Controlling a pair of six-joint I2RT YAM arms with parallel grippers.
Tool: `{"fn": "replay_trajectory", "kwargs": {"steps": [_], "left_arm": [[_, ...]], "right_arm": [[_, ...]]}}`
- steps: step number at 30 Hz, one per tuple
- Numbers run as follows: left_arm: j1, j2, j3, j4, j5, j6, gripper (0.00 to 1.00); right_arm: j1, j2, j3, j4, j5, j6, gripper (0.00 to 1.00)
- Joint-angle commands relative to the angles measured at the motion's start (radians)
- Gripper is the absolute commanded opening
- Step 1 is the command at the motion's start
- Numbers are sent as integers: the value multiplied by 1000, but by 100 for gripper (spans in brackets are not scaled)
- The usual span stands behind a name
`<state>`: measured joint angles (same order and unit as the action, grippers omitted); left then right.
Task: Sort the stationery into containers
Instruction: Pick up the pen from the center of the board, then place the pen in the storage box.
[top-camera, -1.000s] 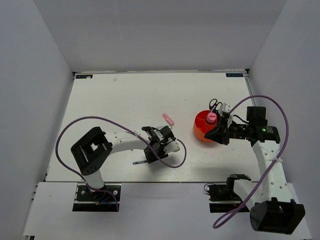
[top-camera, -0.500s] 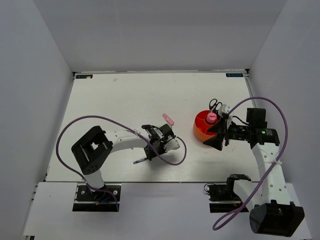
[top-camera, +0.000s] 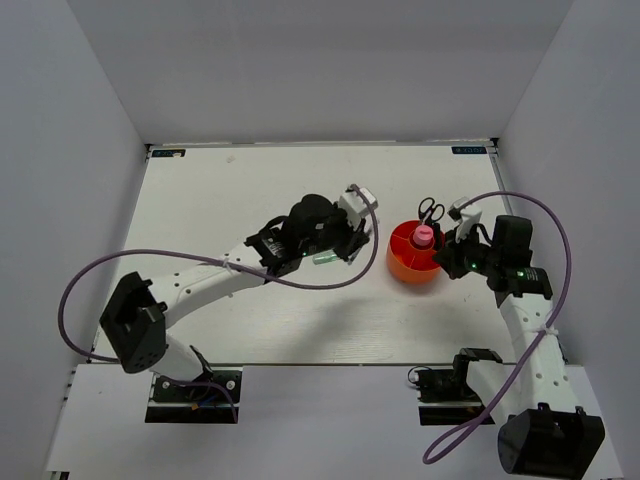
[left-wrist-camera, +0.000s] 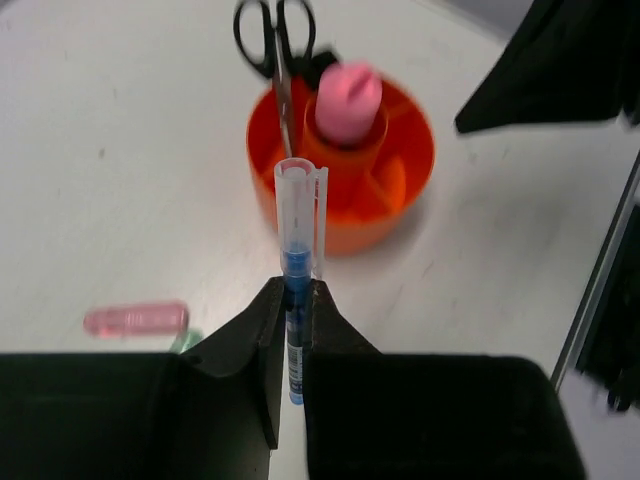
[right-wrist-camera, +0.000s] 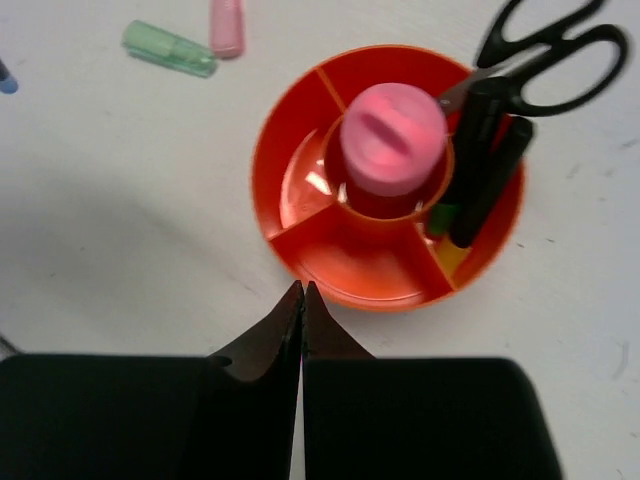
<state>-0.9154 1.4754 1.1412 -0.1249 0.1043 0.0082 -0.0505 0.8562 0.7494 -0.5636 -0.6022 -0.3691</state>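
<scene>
My left gripper (left-wrist-camera: 293, 285) is shut on a thin pen (left-wrist-camera: 298, 215) with blue ink and a clear cap. The pen points at the orange-red divided cup (left-wrist-camera: 350, 235). In the top view this gripper (top-camera: 352, 243) hangs just left of the cup (top-camera: 400, 270). The cup holds a fat pink tube (right-wrist-camera: 393, 140) in its centre, black-handled scissors (right-wrist-camera: 545, 55) and dark markers (right-wrist-camera: 490, 150). My right gripper (right-wrist-camera: 302, 290) is shut and empty, its tips just short of the cup's rim (right-wrist-camera: 262, 170). A pale green marker (right-wrist-camera: 170, 48) and a pink marker (right-wrist-camera: 227, 25) lie on the table.
The white table (top-camera: 220, 200) is walled by grey panels on three sides. The left arm's purple cable (top-camera: 150, 262) loops over the table's left half. The right arm's cable (top-camera: 545, 215) arcs near the right wall.
My left arm has lifted the pen off the near-centre table and swung it up and right to beside the cup. My right gripper has drawn back slightly to the right.
</scene>
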Motion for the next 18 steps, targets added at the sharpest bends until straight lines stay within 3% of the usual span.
{"fn": "replay_trajectory", "kwargs": {"steps": [1, 9, 18], "left_arm": [[21, 63, 55, 295, 70, -120, 0], [26, 258, 183, 493, 94, -285, 0], [56, 399, 167, 711, 65, -438, 0]], "right_arm": [[-5, -20, -1, 102, 187, 111, 0], [-6, -34, -12, 183, 479, 249, 0], [-3, -34, -18, 195, 502, 271, 0]]}}
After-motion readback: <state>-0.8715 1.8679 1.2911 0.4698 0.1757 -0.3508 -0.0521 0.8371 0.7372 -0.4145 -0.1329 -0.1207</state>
